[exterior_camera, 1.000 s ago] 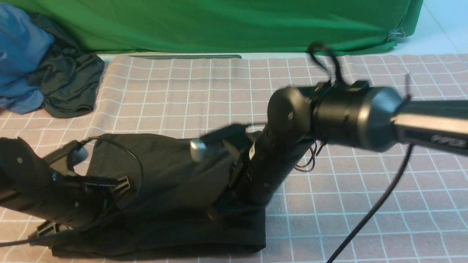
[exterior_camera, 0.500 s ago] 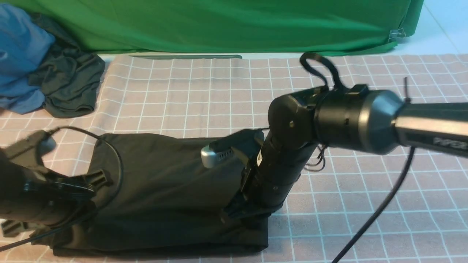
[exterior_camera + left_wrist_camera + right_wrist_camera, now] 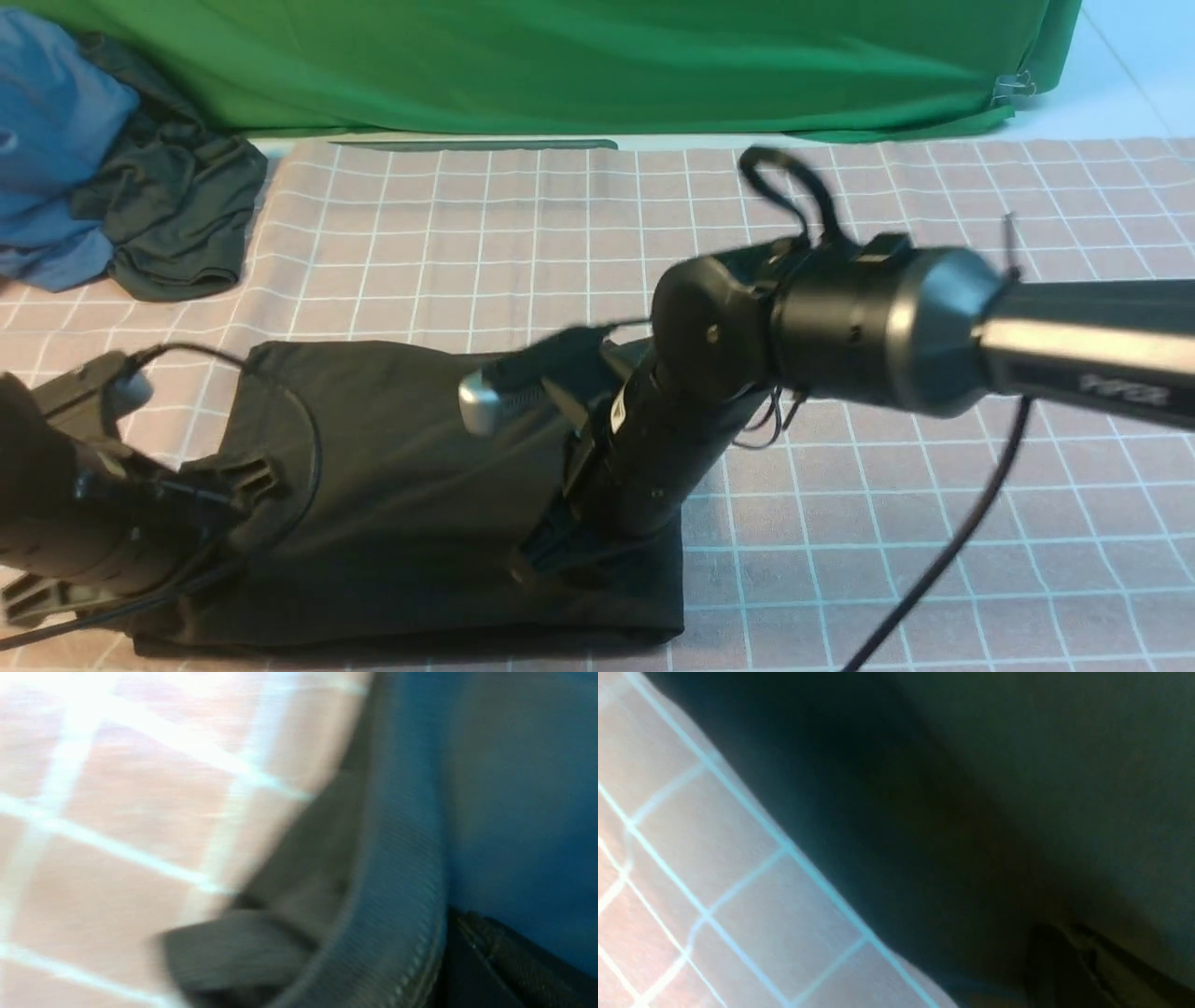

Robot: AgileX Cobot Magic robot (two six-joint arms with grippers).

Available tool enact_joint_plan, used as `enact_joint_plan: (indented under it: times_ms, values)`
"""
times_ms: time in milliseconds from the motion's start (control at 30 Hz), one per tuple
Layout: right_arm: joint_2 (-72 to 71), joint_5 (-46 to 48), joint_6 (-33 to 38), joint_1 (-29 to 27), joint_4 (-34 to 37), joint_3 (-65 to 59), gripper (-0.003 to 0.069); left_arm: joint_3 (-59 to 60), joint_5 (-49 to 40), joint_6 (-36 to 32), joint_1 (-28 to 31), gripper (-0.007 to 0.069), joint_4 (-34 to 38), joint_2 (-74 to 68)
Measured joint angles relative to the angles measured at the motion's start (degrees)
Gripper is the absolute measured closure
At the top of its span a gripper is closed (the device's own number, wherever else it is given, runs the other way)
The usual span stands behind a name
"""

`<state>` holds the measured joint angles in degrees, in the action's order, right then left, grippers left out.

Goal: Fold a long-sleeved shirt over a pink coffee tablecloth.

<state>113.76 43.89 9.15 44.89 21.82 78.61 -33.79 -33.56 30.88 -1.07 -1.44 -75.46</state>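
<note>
1. Both claws are closed on the long-sleeved shirt (image 3: 420, 495) — the left gripper (image 3: 56, 597) half cut off, the right gripper (image 3: 537, 565) buried in black fabric.
2. The shirt lies folded on the near-left of the pink coffee tablecloth (image 3: 934, 504); open grid lies to the right.

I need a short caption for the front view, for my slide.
Both arms lean over the black long-sleeved shirt lying folded on the pink coffee tablecloth.

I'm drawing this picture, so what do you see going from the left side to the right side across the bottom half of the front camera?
left gripper → long-sleeved shirt → right gripper → bare pink coffee tablecloth
</note>
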Motion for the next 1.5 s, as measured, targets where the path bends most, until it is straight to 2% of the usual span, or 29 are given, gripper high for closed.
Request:
enact_joint_plan:
  times_ms: [100,233,500,633,700,867,967,1133,1233,1367,1500]
  values:
    - [0.1,1.9,-0.1,-0.2,-0.9,-0.1,0.0623,0.0,-1.5,6.0,0.0,0.0611,-7.3,0.0]
    - [0.1,3.2,-1.1,-0.2,-2.9,-0.1,0.0623,0.0,-3.1,12.0,0.0,0.0611,-13.2,0.0]
    - [-0.8,5.5,-2.1,-0.2,-4.3,-0.1,0.0623,-0.1,-6.0,13.5,0.0,0.0611,-15.5,0.2]
    - [-3.7,6.0,-2.1,-0.2,-4.6,-0.1,0.0623,-1.8,-6.7,12.0,0.1,0.0611,-12.6,1.7]
    - [-4.8,6.2,-1.9,-0.2,-3.6,-0.1,0.0623,-3.2,-6.0,9.7,0.1,0.0611,-8.6,2.4]
    - [-4.2,5.2,1.9,0.2,0.6,0.1,0.0623,-5.8,0.5,-0.6,0.1,0.0611,6.5,1.1]
    - [-2.8,4.5,2.6,0.4,1.1,0.1,0.0623,-5.9,2.7,-3.8,0.1,0.0611,9.7,-2.0]
    - [0.4,7.1,2.4,0.3,-1.1,0.0,0.0623,-5.9,2.7,-4.2,0.1,0.0611,8.1,-8.0]
    - [0.6,10.0,-1.4,-0.2,-4.8,-0.1,0.0623,-6.0,2.8,-1.6,0.1,0.0611,5.1,-9.0]
    - [-0.4,13.9,-2.3,-1.2,-6.7,-0.1,0.0623,-6.5,1.6,2.5,0.1,0.0611,0.6,-8.1]
    - [-3.7,13.7,-2.3,-2.0,-8.1,0.7,0.0623,-10.8,0.8,1.5,0.1,0.0611,1.8,-6.0]
